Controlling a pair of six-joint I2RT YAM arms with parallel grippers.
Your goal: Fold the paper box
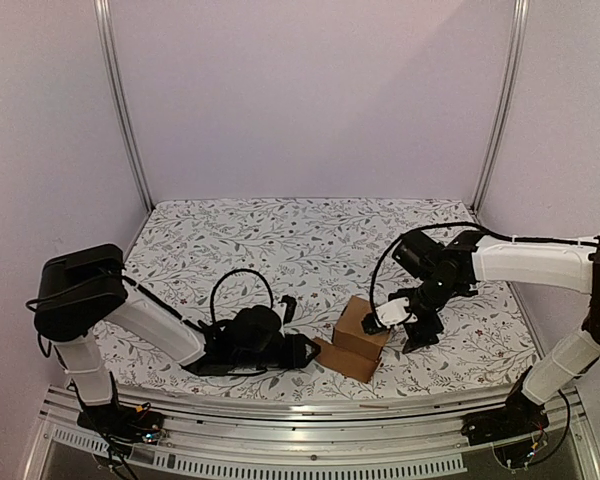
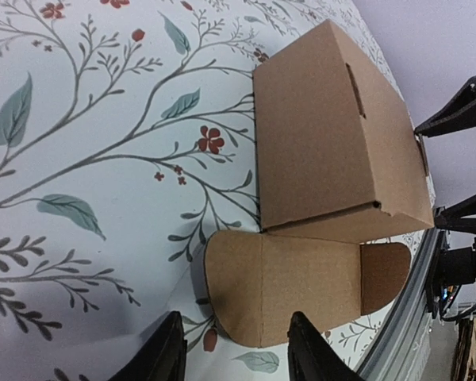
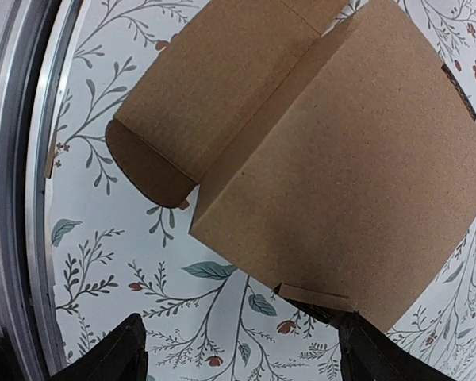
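The paper box (image 1: 363, 322) is a brown cardboard carton standing on the flowered cloth near the front edge. Its lid flap (image 1: 344, 359) lies flat on the cloth towards the rail, with a rounded tuck tab (image 2: 230, 286) at its end. My left gripper (image 1: 306, 350) lies low on the cloth just left of the flap, open. In the left wrist view the flap's (image 2: 301, 286) near edge sits between the left gripper's (image 2: 234, 357) fingertips. My right gripper (image 1: 405, 328) is open at the box's right side. Its right finger (image 3: 373, 349) is close under the box's (image 3: 341, 159) lower corner.
The metal rail (image 1: 310, 405) runs along the table's front edge, close to the flap. White walls and two upright posts (image 1: 123, 110) enclose the back and sides. The flowered cloth (image 1: 280, 240) stretches behind the box.
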